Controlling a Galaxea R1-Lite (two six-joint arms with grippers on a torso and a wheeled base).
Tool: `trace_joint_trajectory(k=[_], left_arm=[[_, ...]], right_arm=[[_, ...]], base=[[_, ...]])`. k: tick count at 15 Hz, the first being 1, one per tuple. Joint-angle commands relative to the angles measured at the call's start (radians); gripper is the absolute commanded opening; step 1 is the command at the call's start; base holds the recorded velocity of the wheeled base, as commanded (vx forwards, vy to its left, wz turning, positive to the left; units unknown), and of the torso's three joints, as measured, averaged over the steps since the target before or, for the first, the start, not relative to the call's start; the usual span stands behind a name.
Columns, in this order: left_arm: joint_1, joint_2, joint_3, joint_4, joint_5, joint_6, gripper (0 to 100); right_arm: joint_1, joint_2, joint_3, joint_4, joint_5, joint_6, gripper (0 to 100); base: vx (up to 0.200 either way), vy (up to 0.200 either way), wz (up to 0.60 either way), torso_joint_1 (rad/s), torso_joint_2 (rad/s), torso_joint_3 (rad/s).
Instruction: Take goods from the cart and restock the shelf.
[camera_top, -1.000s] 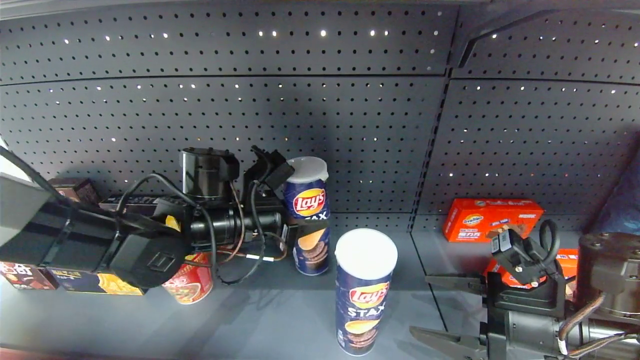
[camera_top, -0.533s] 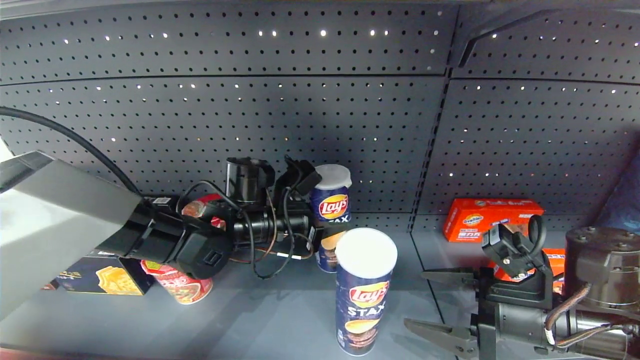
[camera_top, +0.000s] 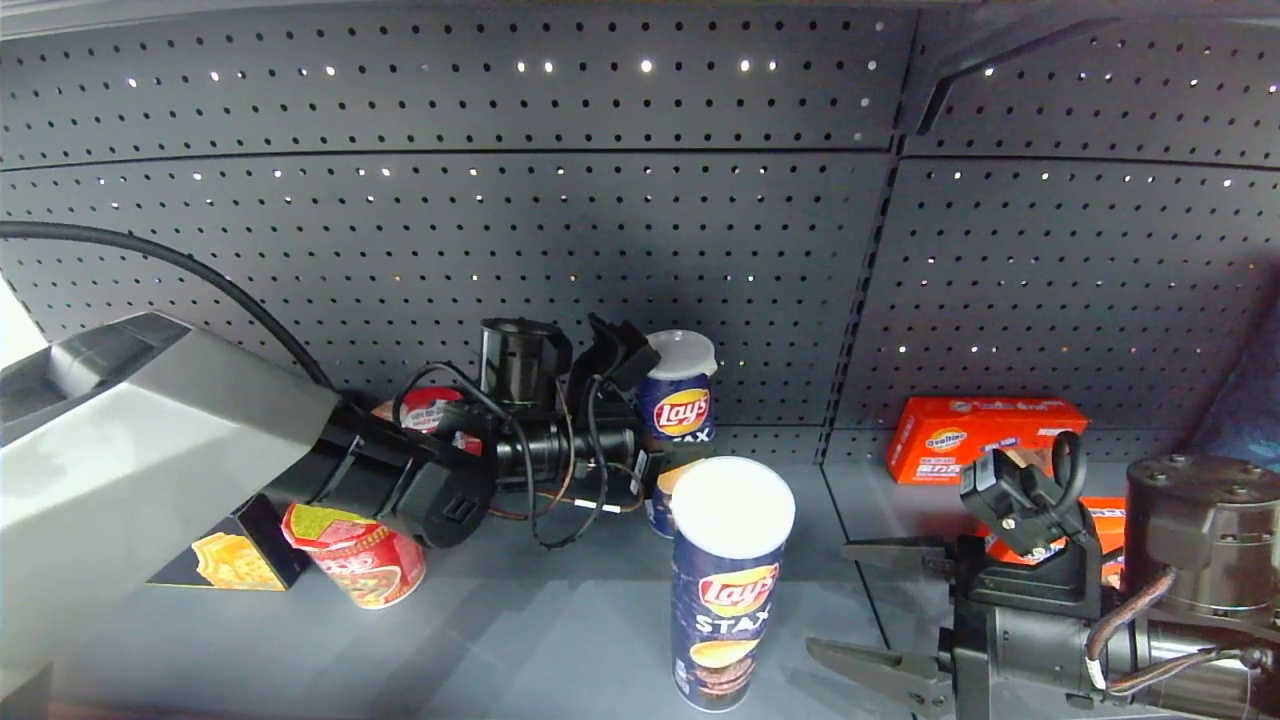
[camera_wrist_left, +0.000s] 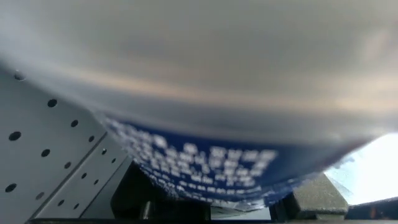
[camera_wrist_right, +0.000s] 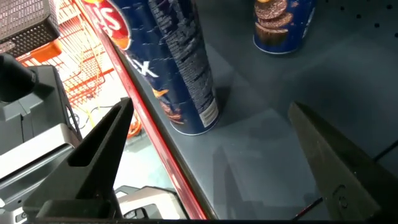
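Shelf (camera_top: 560, 620), pegboard back.
- Front chip can (camera_top: 730, 580): upright near shelf edge, long axis vertical, white lid up.
- Rear chip can (camera_top: 680, 400): upright behind front chip can, base hidden; left gripper (camera_top: 650, 470) clamped round its middle.
- Right gripper (camera_top: 832, 600): right of front chip can, fingers wide, empty.
- Red noodle cup (camera_top: 355, 555): left of front chip can.
- Orange box (camera_top: 985, 438): behind and right of front chip can.

Two chip cans (camera_top: 731, 590) (camera_top: 682, 405); two noodle cups (camera_top: 360, 565) (camera_top: 432, 408); three boxes (camera_top: 985, 438) (camera_top: 1115, 515) (camera_top: 235, 560).
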Motion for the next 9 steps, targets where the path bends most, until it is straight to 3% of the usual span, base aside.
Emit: trace_joint_trajectory(k=[1,7,8,9], left_arm=[[0.0,0.014,-0.013,0.001,-0.001,0.0,0],[0.0,0.026,-0.021,0.001,0.002,0.0,0],[0.0,0.027,-0.02,0.001,0.002,0.0,100],[0.0,0.027,-0.018,-0.001,0.002,0.0,100]], right_arm=[[0.0,0.003,0.002,0.0,0.001,0.0,100],[0.0,0.013,0.0,0.0,0.002,0.0,100],[0.0,0.017,0.0,0.0,0.002,0.0,100],[0.0,0.017,0.0,0.0,0.002,0.0,100]], base=[[0.0,0.0,0.0,0.0,0.0,0.0],[0.0,0.0,0.0,0.0,0.0,0.0],[0.0,0.0,0.0,0.0,0.0,0.0],[0.0,0.0,0.0,0.0,0.0,0.0]])
